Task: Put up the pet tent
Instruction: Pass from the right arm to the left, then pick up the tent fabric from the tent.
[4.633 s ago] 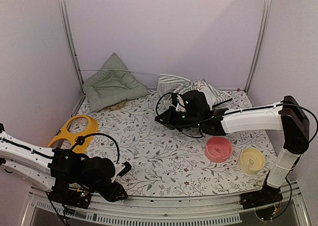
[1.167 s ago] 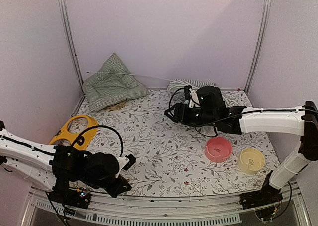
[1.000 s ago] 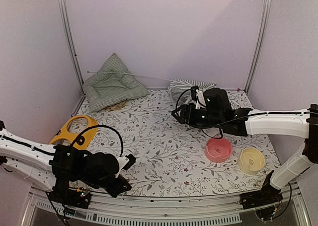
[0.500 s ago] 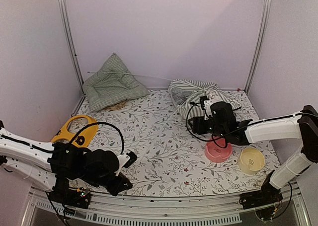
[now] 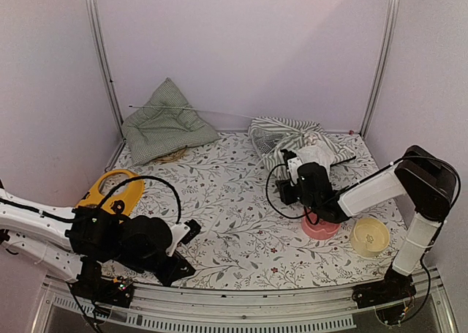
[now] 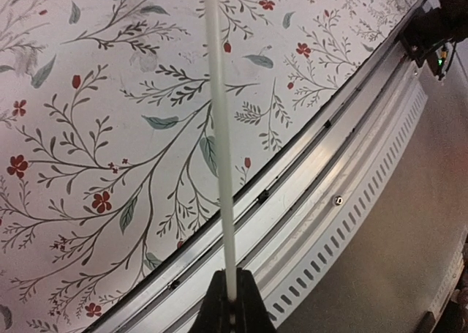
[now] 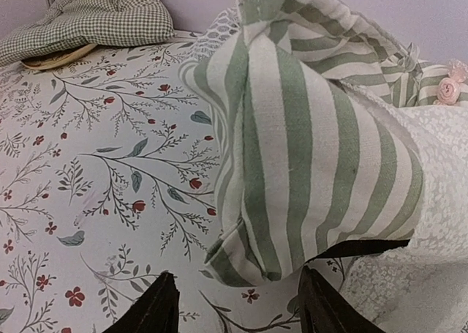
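Striped pet tent (image 5: 289,137) crumpled, pole (image 6: 218,128) seemingly clamped

We are looking at a floral-clothed table (image 5: 234,227).
On it are lying the striped pet tent (image 5: 289,137), checked cushion (image 5: 164,124), pink bowl (image 5: 322,230), cream bowl (image 5: 369,236) and yellow bowl stand (image 5: 117,190).

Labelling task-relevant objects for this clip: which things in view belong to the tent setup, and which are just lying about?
Job:
- pet tent
- thin white pole, clamped in the left gripper

Lying about:
- green checked cushion
- yellow plastic stand
- pink bowl
- yellow bowl
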Available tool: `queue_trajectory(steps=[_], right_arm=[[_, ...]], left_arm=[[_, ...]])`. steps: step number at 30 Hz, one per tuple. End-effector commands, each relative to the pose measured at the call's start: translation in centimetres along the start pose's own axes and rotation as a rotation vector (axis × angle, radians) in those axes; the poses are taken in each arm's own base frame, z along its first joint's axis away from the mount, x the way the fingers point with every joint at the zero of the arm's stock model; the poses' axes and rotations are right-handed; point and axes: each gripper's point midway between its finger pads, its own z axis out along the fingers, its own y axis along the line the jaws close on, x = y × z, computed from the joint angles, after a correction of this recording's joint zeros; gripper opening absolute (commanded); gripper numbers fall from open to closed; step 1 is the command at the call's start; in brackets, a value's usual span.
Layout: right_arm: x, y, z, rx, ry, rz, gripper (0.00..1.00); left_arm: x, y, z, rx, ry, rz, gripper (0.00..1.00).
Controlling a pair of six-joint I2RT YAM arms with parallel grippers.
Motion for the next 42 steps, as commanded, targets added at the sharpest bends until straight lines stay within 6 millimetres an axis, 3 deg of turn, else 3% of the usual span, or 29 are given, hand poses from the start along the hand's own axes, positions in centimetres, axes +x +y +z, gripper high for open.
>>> queue_trajectory(steps=[1,12,18,20,24,34,42], right_arm=[[0.5,-0.7,1.1,0.062,-0.027,-0.041,0.58],[0.9,-1.6,2.4,0.152,-0.048,-0.12,0.51],[-0.3,-1.2,2.3,0.144,-0.074,-0.148,0.08],[-1.1,-0.6,1.8,0.138,-0.095,-0.159,0.0],[-3.4,1.6,0.5,0.121,-0.152,-0.19,0.0],[-9.9,9.2,-3.9,0.015,-0.327,-0.249,0.0],[-11.9,14.1,-8.1,-0.096,-0.407,-0.31,0.0]], left_arm=[[-2.7,-0.5,-1.2,0.012,-0.097,-0.003,0.0],[-2.9,-0.7,-1.3,0.015,-0.1,-0.002,0.0],[-3.6,-1.0,-1.7,0.032,-0.116,-0.012,0.0],[-4.0,-1.3,-1.7,0.053,-0.121,-0.022,0.0],[-4.9,-1.9,-1.6,0.102,-0.113,-0.035,0.0],[-8.6,-3.6,-1.4,0.3,-0.115,-0.131,0.0],[-12.9,-4.7,-2.9,0.431,-0.227,-0.196,0.0]])
